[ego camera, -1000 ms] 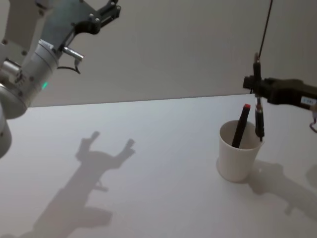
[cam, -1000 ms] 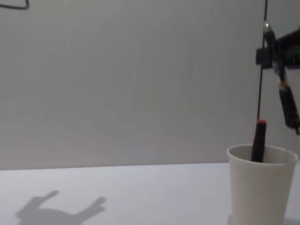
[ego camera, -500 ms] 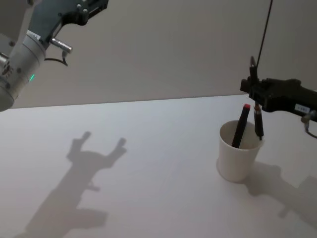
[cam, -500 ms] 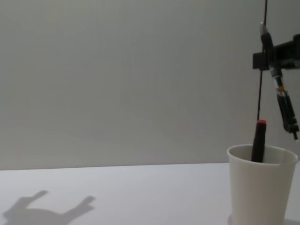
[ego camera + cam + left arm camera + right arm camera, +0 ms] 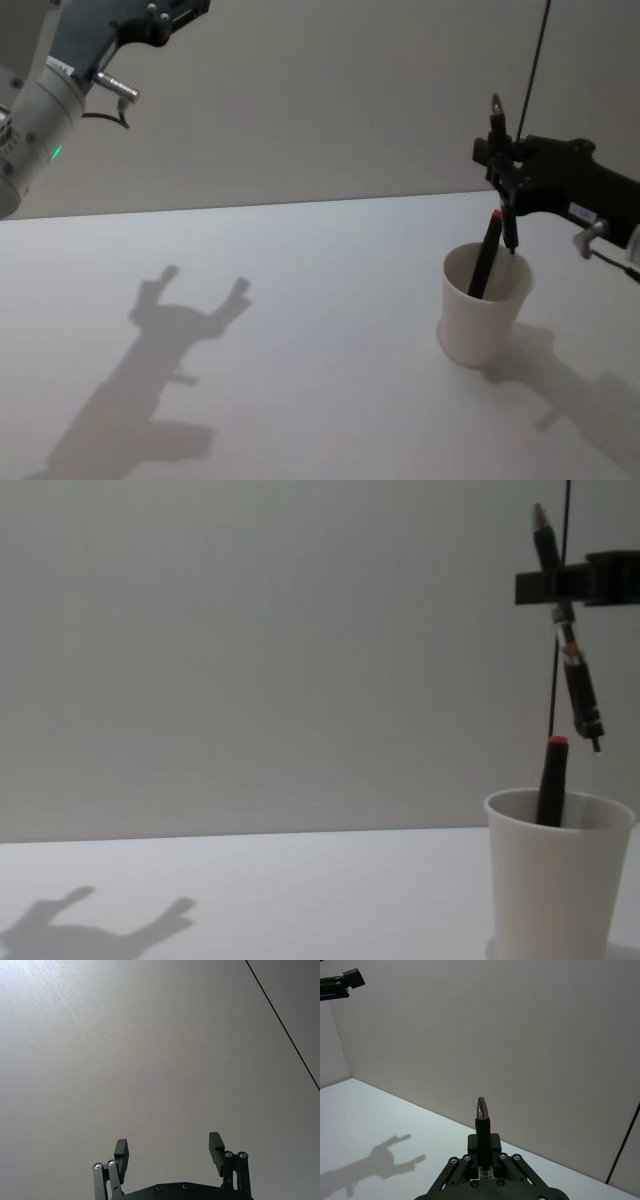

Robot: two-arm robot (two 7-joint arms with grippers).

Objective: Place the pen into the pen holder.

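Note:
The pen holder is a white paper cup standing on the table at the right. A dark marker with a red top leans inside it. My right gripper is shut on the pen, a slim dark pen held nearly upright. In the chest view the pen hangs tilted over the cup's mouth, its lower tip a little above the rim. The right wrist view shows the pen's silver upper end. My left gripper is open, raised high at the far left.
The white table stretches left of the cup, carrying the left arm's shadow. My left arm hangs high at the upper left. A thin black cable runs down the wall behind the right gripper.
My right gripper has moved left and up with the pen, lifting its tip higher above the cup's rim. The left arm has drifted up and to the left.

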